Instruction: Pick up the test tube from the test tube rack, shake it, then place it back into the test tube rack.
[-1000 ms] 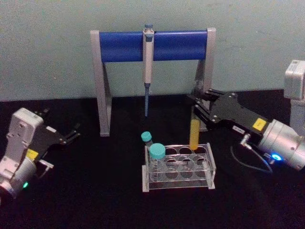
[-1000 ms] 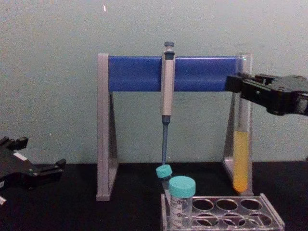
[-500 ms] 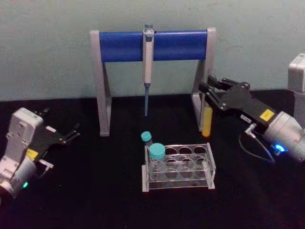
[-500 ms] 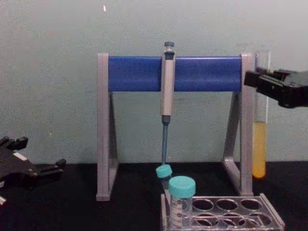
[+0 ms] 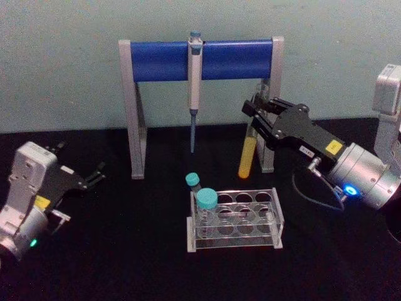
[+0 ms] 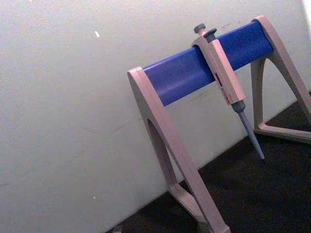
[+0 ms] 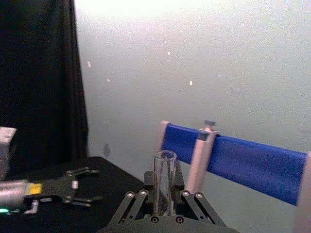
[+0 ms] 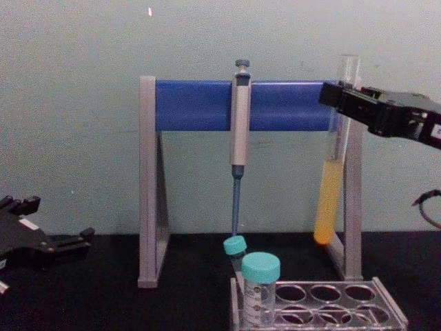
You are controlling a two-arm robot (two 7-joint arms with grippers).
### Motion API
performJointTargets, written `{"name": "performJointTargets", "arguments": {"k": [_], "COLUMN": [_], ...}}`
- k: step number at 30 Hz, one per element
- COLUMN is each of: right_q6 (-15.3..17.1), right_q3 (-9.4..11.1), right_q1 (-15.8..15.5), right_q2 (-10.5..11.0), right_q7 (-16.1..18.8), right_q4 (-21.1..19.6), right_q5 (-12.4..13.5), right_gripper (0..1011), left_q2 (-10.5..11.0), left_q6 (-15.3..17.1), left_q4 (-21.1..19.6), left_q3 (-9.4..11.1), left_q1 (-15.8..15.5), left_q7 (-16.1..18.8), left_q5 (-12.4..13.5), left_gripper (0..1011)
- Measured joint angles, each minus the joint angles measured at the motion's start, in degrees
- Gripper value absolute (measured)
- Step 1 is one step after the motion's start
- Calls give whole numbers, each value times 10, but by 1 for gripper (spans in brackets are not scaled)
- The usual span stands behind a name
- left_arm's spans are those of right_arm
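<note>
Here the right pincer [image 5: 255, 114] grips the tilted clear test tube [image 5: 247, 153], lower half yellow-orange; left pincer [image 5: 94, 175] spread.

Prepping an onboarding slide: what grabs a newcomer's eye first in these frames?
The test tube of yellow-orange liquid stands out: the right gripper holds it tilted in the air, above and behind the test tube rack. Behind, the blue-barred pipette stand has a pipette hanging from it. The left gripper rests open at the far left.
</note>
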Motion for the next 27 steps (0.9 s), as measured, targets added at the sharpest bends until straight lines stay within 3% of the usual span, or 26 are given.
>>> {"name": "performJointTargets", "arguments": {"k": [6, 11, 14, 21, 27], "right_q6": [5, 15, 28, 40, 30], "right_q3": [-8, -16, -22, -24, -19], "right_q1": [-5, -13, -19, -29, -29], "right_q2": [11, 33, 58, 93, 91], "right_q7": [25, 36, 40, 9, -20], "right_q4": [-10, -27, -41, -62, -62], "right_q5": [26, 34, 33, 3, -27], "right_gripper": [233, 233, 233, 233, 233], "left_q2": [0, 0, 0, 0, 0], "left_q6": [0, 0, 0, 0, 0], "left_q4": [0, 0, 0, 0, 0], "left_q3": [0, 0, 0, 0, 0], "left_q1": [0, 0, 0, 0, 0], "left_q7": [0, 0, 0, 0, 0], "left_q5": [0, 0, 0, 0, 0], "left_gripper": [1001, 1001, 1001, 1001, 1001]}}
